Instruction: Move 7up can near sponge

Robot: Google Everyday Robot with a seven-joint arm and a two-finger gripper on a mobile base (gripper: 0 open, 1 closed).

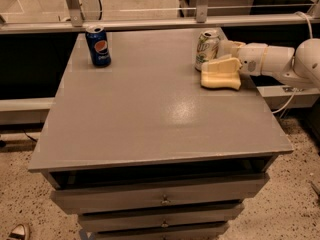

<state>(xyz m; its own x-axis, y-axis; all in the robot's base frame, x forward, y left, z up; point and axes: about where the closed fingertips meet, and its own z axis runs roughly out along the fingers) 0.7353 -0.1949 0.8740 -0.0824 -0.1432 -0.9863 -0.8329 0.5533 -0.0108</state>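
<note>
The 7up can, white-silver with green lettering, stands upright at the far right of the grey table. The pale yellow sponge lies just in front of it and to its right, almost touching. My gripper reaches in from the right on a white arm. It is right beside the can's right side and just above the sponge's back edge. Part of the can's right side is hidden behind it.
A blue Pepsi can stands upright at the table's far left corner. Drawers sit below the table's front edge. A metal rail and glass panel run behind the table. The right edge lies close to the sponge.
</note>
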